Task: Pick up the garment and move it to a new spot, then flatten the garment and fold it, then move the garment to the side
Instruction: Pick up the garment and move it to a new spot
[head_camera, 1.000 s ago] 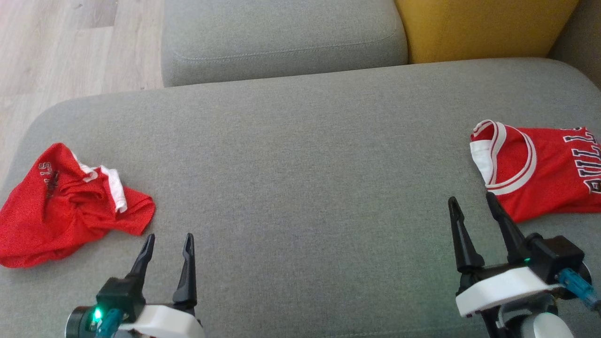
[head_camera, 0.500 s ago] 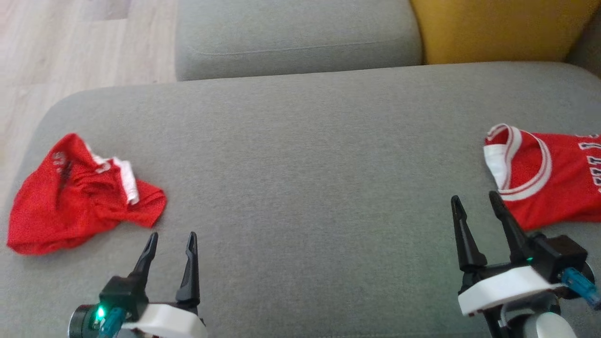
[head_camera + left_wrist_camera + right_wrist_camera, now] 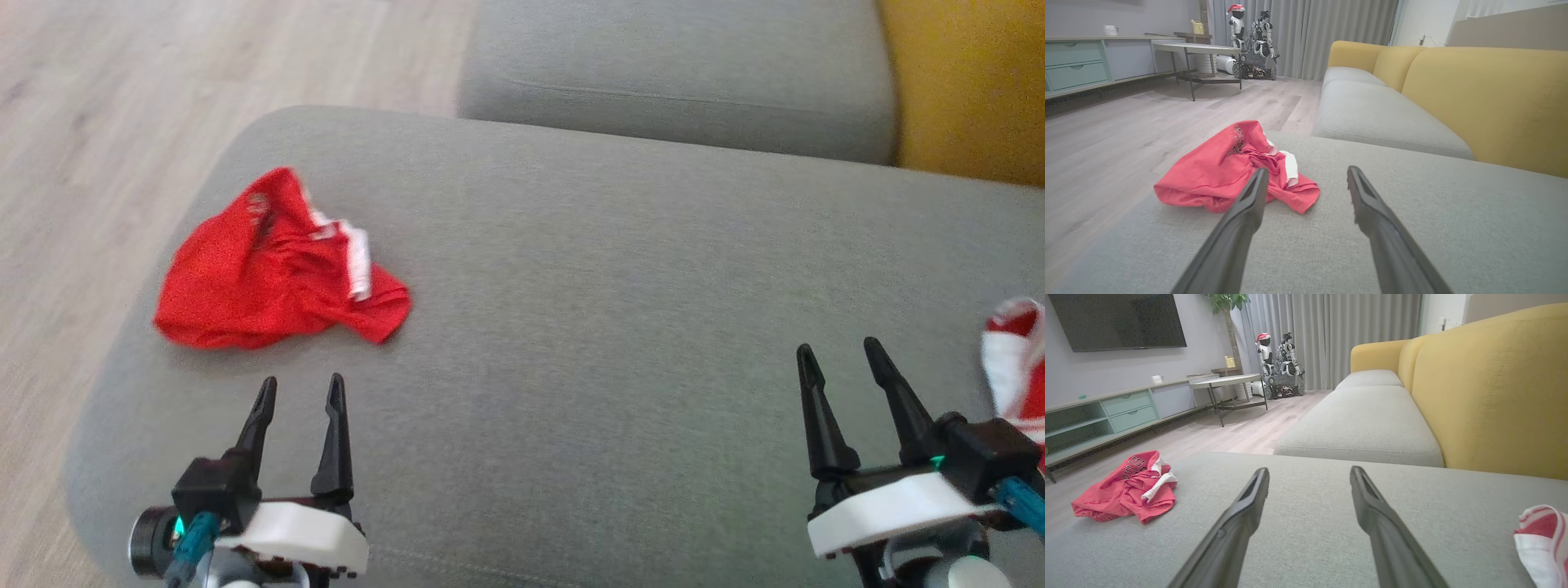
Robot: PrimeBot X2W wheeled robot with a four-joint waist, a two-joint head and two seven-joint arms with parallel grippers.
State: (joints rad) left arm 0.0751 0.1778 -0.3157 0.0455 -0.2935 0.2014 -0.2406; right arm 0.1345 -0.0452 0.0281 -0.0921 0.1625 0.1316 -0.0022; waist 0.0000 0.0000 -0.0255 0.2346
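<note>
A crumpled red garment (image 3: 273,273) with white trim lies in a heap near the left end of the grey sofa seat (image 3: 588,327). The left wrist view shows the same garment (image 3: 1229,171) just ahead and left of the fingers, and the right wrist view shows that garment (image 3: 1126,488) far to the left. My left gripper (image 3: 300,390) hovers open a short way in front of it, empty. My right gripper (image 3: 841,353) stands open and empty at the lower right. A second red and white jersey (image 3: 1016,359) peeks in at the right edge, also the jersey (image 3: 1541,539) by the right fingers.
Beyond the seat lies another grey cushion (image 3: 678,73) and a yellow backrest (image 3: 971,82). Wooden floor (image 3: 122,122) drops off past the seat's left edge. Farther off in the room stand a low table (image 3: 1196,51), a sideboard (image 3: 1106,412) and a parked robot (image 3: 1278,363).
The camera has turned left, so the whole picture slid right: the crumpled garment now sits nearer the middle and the jersey is almost out at the right. Both grippers stay open.
</note>
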